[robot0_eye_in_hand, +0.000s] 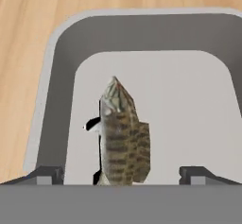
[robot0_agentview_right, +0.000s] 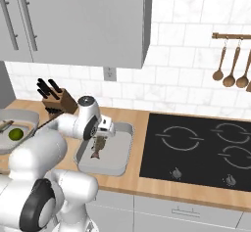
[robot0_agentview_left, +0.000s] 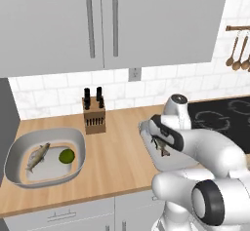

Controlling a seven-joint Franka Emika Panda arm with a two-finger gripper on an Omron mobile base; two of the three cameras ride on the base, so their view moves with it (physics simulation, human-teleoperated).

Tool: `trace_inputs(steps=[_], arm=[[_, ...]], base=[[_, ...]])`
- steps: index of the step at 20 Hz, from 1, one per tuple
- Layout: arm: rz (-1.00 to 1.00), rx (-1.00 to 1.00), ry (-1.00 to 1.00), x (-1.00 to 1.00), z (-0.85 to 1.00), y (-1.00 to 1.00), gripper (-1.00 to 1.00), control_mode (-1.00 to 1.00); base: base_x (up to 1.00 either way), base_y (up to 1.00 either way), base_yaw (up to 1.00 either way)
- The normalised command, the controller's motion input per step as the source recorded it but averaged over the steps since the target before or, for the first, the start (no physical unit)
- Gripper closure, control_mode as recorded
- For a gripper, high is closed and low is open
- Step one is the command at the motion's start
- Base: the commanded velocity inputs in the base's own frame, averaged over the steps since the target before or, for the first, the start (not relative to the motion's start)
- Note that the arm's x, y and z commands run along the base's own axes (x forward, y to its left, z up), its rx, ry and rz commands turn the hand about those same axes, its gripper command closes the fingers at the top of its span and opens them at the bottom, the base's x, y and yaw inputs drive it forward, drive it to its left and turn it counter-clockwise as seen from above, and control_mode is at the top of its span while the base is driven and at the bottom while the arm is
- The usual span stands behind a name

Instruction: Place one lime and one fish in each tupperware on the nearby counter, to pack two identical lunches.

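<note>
Left base view, left to right. At lower left we see the first tupperware (robot0_agentview_left: 19, 169), which holds one fish (robot0_agentview_left: 37, 157) and one lime (robot0_agentview_left: 66, 156) lying just apart on its floor. Near the frame's centre a knife block (robot0_agentview_left: 93, 115) stands on the tabletop (robot0_agentview_left: 119, 152). Right of centre lies the second tupperware (robot0_agentview_left: 146, 130), with a second fish (robot0_agentview_left: 161, 147) on its floor and the hand (robot0_agentview_left: 158, 140) poised directly above it.

Hand view. We see the two finger tips (robot0_eye_in_hand: 47, 175) spread wide, one at lower left and one at lower right, touching nothing; the second fish lies between them with its head toward the top of the frame. The hand is released and holds nothing.

Handling, as we judge it: the fish looks light, slender and probably slippery, with thin fins, so it is best taken across the thick mid-body, not the tail. The lime is small, firm and apt to roll; we would close on its widest part. The second tupperware appears to lack its lime.
</note>
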Motion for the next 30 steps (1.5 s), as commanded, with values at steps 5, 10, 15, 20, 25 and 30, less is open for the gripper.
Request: trace_inputs(steps=[5, 10, 15, 20, 25, 30], arm=[[0.0, -0.02, -0.06, -0.72, 0.75, 0.1, -1.0, -1.0], [-0.01, -0.01, -0.26, -0.7, 0.97, 0.1, -1.0, -1.0], [-0.02, 0.0, -0.31, -0.74, 0.8, 0.03, -1.0, -1.0], [-0.05, 0.0, -0.04, -0.4, 0.68, -0.05, -1.0, -1.0], [-0.04, 0.01, -0.06, -0.69, 0.02, -0.02, -1.0, -1.0], [0.0, 0.0, -0.02, -0.41, -0.14, 0.0, -1.0, -1.0]], base=[[0.0, 0.0, 0.0], [0.0, 0.0, 0.0], [0.0, 0.0, 0.0], [0.0, 0.0, 0.0], [0.0, 0.0, 0.0], [0.0, 0.0, 0.0]])
